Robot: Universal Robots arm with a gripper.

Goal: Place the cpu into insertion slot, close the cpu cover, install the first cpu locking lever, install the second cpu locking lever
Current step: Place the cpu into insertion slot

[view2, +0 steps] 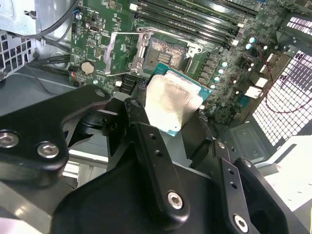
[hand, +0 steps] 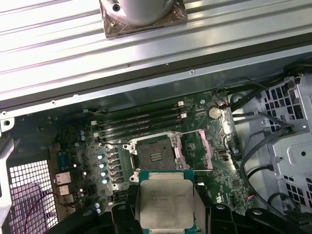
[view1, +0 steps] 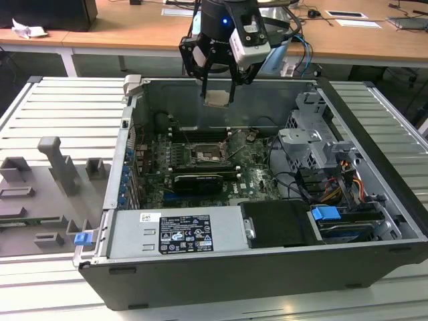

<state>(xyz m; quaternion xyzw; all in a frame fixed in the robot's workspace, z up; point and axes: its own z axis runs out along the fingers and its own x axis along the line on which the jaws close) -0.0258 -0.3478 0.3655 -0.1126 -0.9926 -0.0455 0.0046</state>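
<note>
**Status.** The tool (view1: 218, 91) is closed on the cpu (hand: 165, 200), gripping it by two opposite edges with the metal top facing the first wrist view. The cpu hangs well above the green motherboard (view1: 257, 175), inside the opening of the computer case (view1: 267, 267), which lies on its side on the ribbed surface (view1: 60, 107). The insertion slot (hand: 157, 155) is empty and uncovered. The cpu cover (hand: 197, 148) is swung open and sits beside the slot.

**Hazards.**
- Misalignment: judging from the second wrist view, the cpu is offset from the slot and appears tilted relative to the board. A tilted or rotated seat would likely bend the contacts in the slot.
- Slip: the grip is on thin edges only. Any contact with the slot rim or cover could shift the chip between the fingers.
- Cover strike: the raised cover stands just beside the slot. A sideways approach on that side risks contact.

**Clearance.**
- Overhead room above the slot is open.
- The memory slots (hand: 141, 122) run close along one side of the slot.
- The black expansion card (view1: 197, 182) lies near the opposite side.
- The drive cage (view1: 314, 140) and loose cables (view1: 294, 180) sit well apart, toward the exterior view's right.
- The case walls bound all lateral travel.
</note>
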